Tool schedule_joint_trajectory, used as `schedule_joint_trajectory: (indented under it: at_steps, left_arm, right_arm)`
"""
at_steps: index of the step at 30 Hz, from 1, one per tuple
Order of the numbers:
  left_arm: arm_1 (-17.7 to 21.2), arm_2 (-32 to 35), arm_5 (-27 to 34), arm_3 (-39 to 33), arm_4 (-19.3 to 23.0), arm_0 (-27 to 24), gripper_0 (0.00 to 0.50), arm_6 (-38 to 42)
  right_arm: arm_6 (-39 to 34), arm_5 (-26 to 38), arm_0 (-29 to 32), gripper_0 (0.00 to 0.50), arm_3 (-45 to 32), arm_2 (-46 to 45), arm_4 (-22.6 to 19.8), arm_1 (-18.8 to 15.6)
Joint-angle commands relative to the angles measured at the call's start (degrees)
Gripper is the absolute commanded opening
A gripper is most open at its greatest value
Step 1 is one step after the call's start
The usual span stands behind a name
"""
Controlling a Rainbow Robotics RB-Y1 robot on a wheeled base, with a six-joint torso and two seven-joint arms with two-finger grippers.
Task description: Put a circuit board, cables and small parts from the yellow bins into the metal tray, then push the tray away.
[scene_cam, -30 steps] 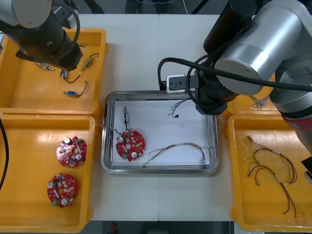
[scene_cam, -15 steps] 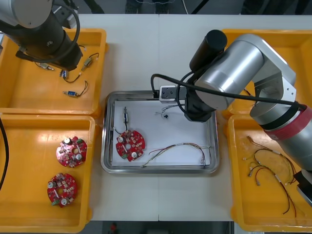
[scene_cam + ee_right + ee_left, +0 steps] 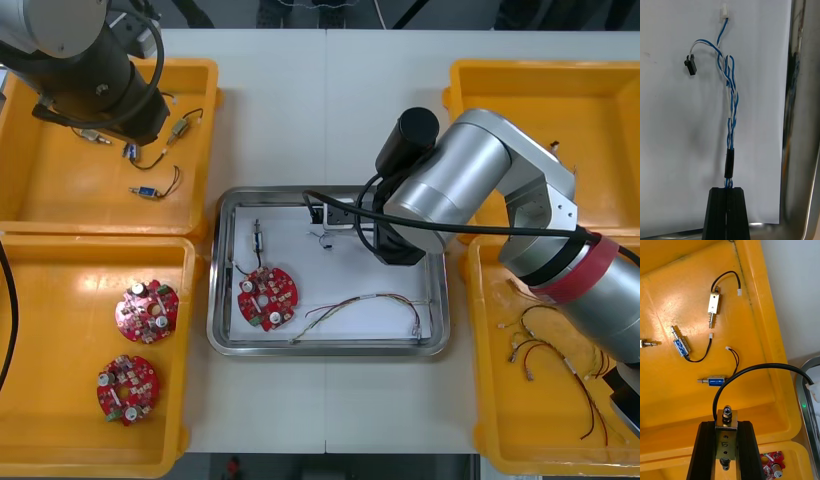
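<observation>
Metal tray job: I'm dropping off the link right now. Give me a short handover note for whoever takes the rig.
Right claw: shut on the twisted blue and white cable, over the white inside of the metal tray.
Left claw: shut on a small metal part with a black cable, above the far left yellow bin.
Done: red circuit board, a second small metal part and the red and yellow cable lie in the tray.
To do: release the blue and white cable, probably bring over the left claw's part, then push the tray away.
</observation>
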Motion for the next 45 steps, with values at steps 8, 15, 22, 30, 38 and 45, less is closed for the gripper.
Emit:
schedule_joint_trajectory:
  at_steps: [8,15,22,30,38,45]
  left_arm:
    - [-0.65,1.83,0.42,-1.86,-0.54,0.22,0.000,2.76]
    - [-0.65,1.83,0.42,-1.86,-0.45,0.22,0.000,2.85]
    - [-0.65,1.83,0.42,-1.86,-0.36,0.22,0.000,2.85]
    - [-0.65,1.83,0.42,-1.86,-0.28,0.22,0.001,2.94]
    - [-1.18,1.74,0.42,-2.12,0.34,0.22,0.000,3.82]
    - [-3.02,-1.24,0.42,-4.14,0.51,0.13,0.002,10.59]
  right_arm:
    - [-2.63,-0.38,0.32,0.500,-0.98,0.59,0.49,0.20]
    - [-2.28,0.50,0.32,0.500,-3.71,0.59,1.63,0.11]
    - [-2.63,6.82,0.15,0.500,-7.92,-1.61,2.07,0.82]
    - [-2.72,19.30,-0.12,0.500,-13.20,-7.58,2.07,3.28]
    - [-3.25,21.99,-0.12,0.500,-19.53,-14.97,1.01,3.28]
    - [-4.66,21.99,-1.00,0.500,-21.11,-22.88,-2.24,2.49]
